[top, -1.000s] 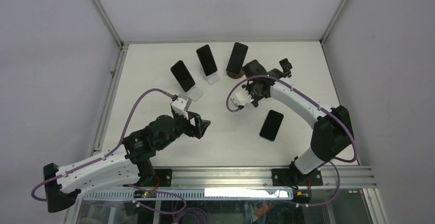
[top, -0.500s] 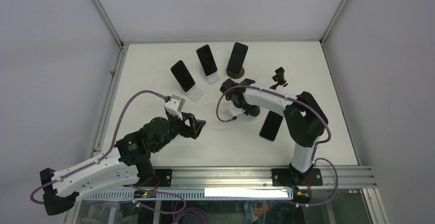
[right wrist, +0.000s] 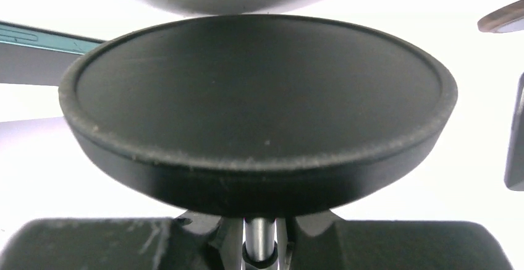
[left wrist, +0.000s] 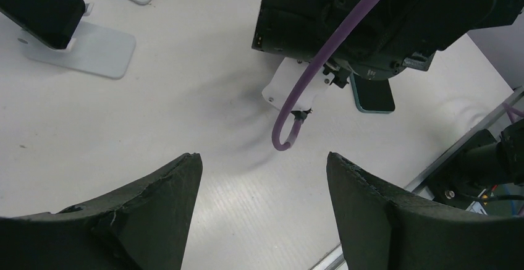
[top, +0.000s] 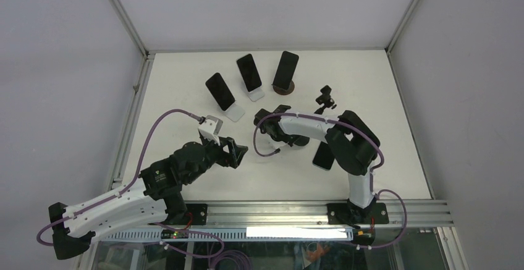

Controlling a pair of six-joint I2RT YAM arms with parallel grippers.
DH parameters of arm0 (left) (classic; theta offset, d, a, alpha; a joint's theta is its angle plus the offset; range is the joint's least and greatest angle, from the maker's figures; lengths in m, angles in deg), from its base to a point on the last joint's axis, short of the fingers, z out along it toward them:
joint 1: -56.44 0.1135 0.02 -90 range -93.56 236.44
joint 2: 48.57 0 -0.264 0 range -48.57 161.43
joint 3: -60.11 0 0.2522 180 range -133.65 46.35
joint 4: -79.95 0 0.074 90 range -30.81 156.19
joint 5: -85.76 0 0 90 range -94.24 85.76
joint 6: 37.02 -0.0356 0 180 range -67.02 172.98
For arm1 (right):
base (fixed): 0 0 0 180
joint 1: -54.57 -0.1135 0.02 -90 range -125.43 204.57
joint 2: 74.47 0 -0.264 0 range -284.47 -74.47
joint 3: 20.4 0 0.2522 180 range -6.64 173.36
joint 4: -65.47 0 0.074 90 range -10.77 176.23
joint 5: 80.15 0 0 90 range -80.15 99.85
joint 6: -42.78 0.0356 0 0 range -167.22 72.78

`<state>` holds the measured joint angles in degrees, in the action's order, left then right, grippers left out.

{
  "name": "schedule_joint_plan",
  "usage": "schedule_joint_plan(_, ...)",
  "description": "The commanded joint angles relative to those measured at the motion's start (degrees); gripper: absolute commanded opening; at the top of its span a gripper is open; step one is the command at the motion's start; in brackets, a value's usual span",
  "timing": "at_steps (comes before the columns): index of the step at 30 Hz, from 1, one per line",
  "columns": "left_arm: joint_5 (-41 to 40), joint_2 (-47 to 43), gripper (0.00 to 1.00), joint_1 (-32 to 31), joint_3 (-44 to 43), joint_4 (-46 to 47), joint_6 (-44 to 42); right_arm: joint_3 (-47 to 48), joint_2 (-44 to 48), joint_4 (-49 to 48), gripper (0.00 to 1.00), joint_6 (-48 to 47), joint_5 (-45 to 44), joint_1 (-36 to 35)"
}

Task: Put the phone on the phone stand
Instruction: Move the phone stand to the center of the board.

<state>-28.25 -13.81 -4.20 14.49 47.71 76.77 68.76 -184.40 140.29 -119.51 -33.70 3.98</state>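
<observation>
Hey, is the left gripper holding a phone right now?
No, the left gripper stands wide open, with only the bare white table showing between its fingers.

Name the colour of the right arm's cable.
Purple; the cable shows best in the left wrist view.

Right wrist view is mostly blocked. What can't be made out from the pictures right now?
- Right wrist: the black stand base fills the frame, hiding most of what lies beyond; the right gripper has its fingers cut off by the bottom edge.
- Top external: the right arm covers part of the flat phone.
- Left wrist: the right arm hides all but one end of the flat phone.
</observation>
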Motion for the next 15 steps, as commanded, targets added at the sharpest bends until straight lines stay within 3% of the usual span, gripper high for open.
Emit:
schedule_joint_plan(1, 0.5, -0.7, 0.75, 0.6, 0.7, 1.8, 1.8, 2.9, -2.0, 3.0, 0.23, 0.6, -5.8, -3.0)
schedule_joint_plan(9, 0.3, -1.3, 0.75, 0.6, 1.0, 1.9, 1.5, 3.8, -4.1, 4.9, 0.51, 2.7, -4.8, -8.3)
schedule_joint_plan(15, 0.4, -1.2, 0.75, 0.6, 0.7, 1.9, 1.1, 6.9, -2.3, 7.4, 0.62, 4.5, -1.9, -12.6)
